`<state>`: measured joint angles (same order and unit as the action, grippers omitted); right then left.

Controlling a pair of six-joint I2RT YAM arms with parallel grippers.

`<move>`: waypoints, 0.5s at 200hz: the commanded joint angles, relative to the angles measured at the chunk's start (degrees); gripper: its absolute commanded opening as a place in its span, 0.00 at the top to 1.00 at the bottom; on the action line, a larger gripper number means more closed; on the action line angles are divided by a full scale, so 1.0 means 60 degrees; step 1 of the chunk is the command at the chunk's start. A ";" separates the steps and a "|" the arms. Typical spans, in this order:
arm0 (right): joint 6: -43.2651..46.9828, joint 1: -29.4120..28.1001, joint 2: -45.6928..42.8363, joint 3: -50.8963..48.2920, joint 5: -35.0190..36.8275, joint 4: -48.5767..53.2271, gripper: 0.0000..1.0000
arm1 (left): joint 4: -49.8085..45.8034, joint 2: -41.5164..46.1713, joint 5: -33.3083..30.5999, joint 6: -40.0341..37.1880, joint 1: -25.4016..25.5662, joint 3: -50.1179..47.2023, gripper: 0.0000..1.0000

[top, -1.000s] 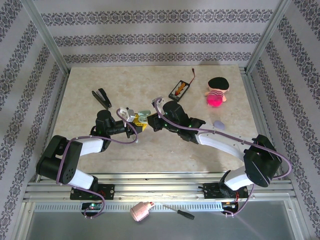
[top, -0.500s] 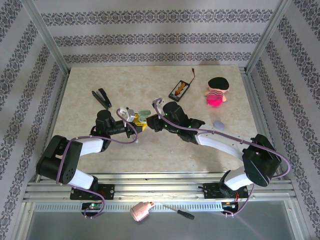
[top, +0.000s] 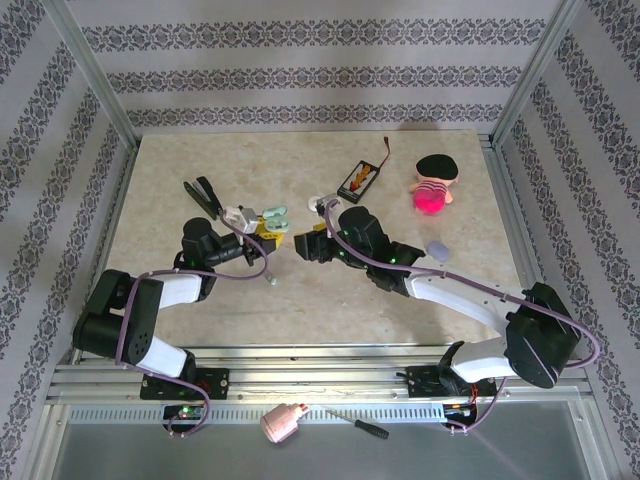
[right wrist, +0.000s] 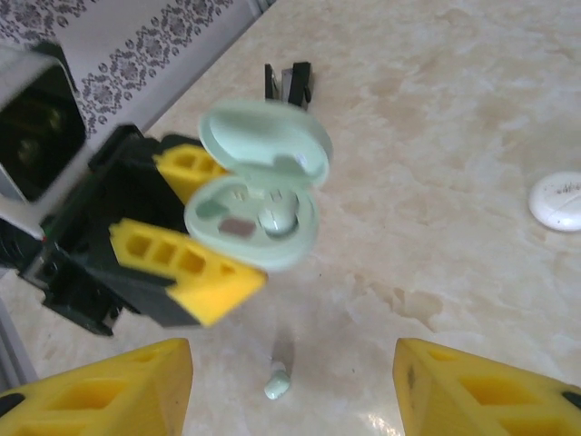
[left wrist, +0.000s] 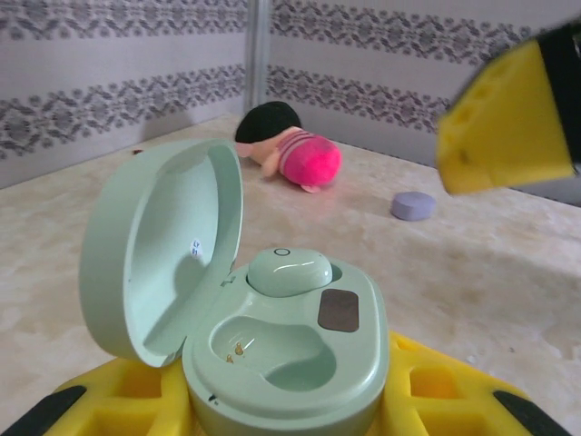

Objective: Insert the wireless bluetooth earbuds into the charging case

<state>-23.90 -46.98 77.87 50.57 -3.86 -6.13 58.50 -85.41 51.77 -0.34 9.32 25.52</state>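
Note:
My left gripper (top: 260,228) is shut on the mint-green charging case (left wrist: 289,359), which sits upright between its yellow fingers (left wrist: 436,391) with the lid (left wrist: 159,245) swung open. One mint earbud (left wrist: 289,271) sits in the far socket; the near socket (left wrist: 268,352) is empty. The case (right wrist: 259,218) hangs above the table. A second earbud (right wrist: 278,381) lies loose on the table below it, also seen from above (top: 272,281). My right gripper (right wrist: 292,356) is open with nothing in it, its fingers well above the table, just right of the case (top: 273,213).
A lavender oval piece (top: 437,248) lies to the right. A doll (top: 435,183), a black battery holder with wires (top: 358,180) and a black clip (top: 203,193) lie toward the back. A white round disc (right wrist: 563,200) rests near the right arm.
My right gripper has opened and come away from the case. My left gripper has carried the case a little back and to the left.

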 commanded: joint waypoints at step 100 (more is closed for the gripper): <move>-0.2624 -0.0051 0.4172 0.1509 -0.2844 0.0398 0.51 | 0.0713 0.0511 -0.0822 0.0759 -0.1875 0.0179 0.81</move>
<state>-35.79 -47.03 99.42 55.59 -13.85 -4.45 58.92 -83.81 47.37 2.31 -0.91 26.28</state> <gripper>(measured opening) 0.497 0.354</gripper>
